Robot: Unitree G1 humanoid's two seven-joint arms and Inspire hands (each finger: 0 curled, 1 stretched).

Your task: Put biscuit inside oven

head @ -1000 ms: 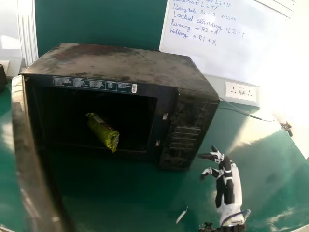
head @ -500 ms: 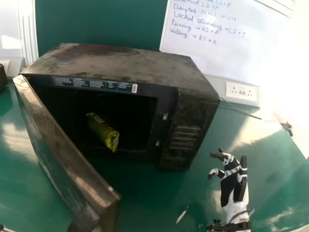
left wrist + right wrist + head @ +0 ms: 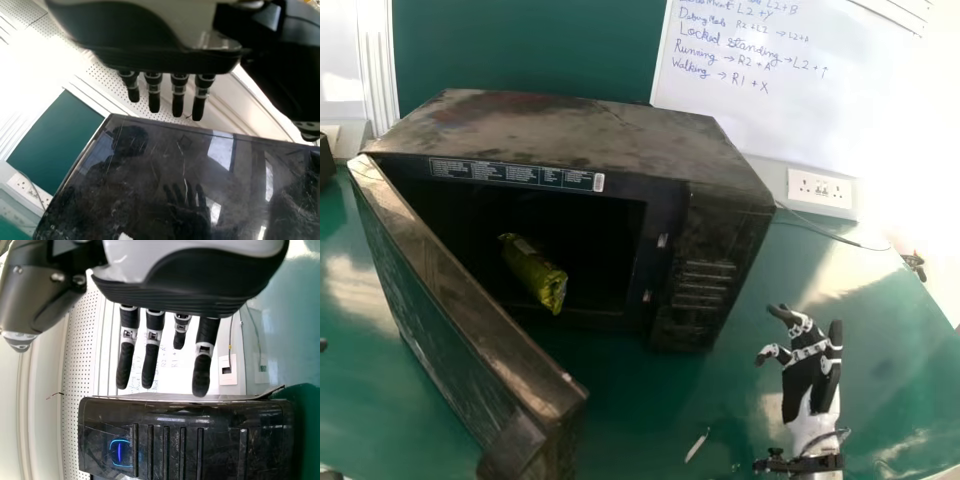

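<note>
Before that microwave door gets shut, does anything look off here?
A small pale scrap lies loose on the green table, looking like stray litter. The biscuit packet sits askew in the microwave, whose casing looks grimy and scuffed. I see nothing spilled.

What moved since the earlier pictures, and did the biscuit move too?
The oven door swung to the right, partway toward closed. The right hand shifted a little right, away from the oven, empty as before. The biscuit packet stayed inside.
</note>
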